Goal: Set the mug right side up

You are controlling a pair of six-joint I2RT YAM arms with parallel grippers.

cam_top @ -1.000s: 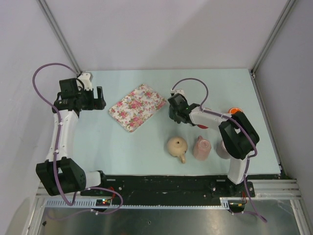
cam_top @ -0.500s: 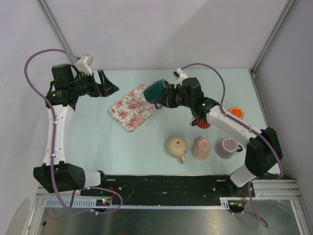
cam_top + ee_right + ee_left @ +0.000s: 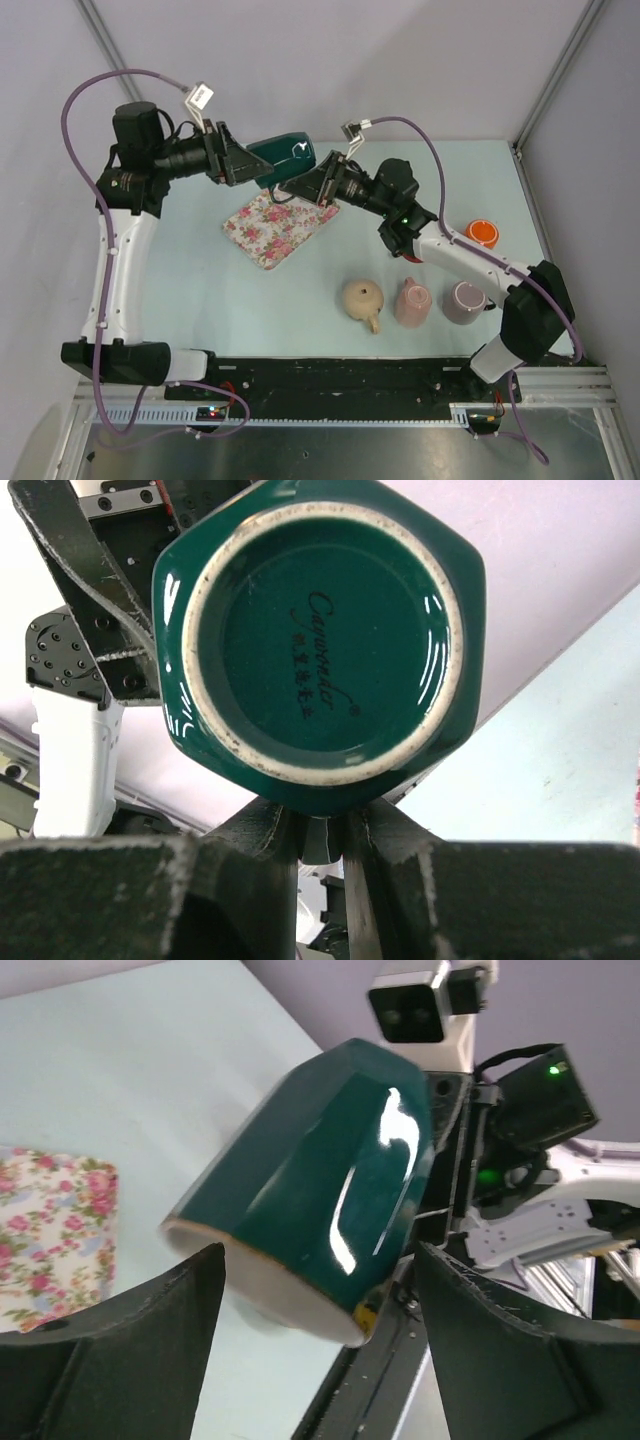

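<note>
Plainly, the biggest danger is a drop. The mug (image 3: 285,155) hangs in the air on its side, above the far edge of the cloth (image 3: 270,228) and well off the desk (image 3: 200,290). Only the right fingers (image 3: 250,880) grip it, pinched shut on what looks like its handle, just below the marked base. That is a thin hold on a glossy thing. If the mug swivels in the pinch or slips out, we judge that it falls on the cloth or the hard desk and may crack.

The next danger is a bad handover. The left fingers (image 3: 110,1360) are spread wide on either side of the mug's other end and, as far as we can tell, touch nothing. If the right fingers let go before the left ones close, or the left ones close off-centre on the slanted, faceted wall, the mug could squirt free.

A smaller risk is crowding: the fingers of both sides meet closely here, and a turn of either wrist could knock the other.

Counting from large to small, we see:
- one desk
- two arms, the left arm (image 3: 118,260) and the right arm (image 3: 470,258)
- one cloth
- one green mug
- one teapot (image 3: 362,299)
- two other cups, a pink cup (image 3: 412,302) and a mauve cup (image 3: 463,301)
- one small orange thing (image 3: 482,233) near the right edge
</note>
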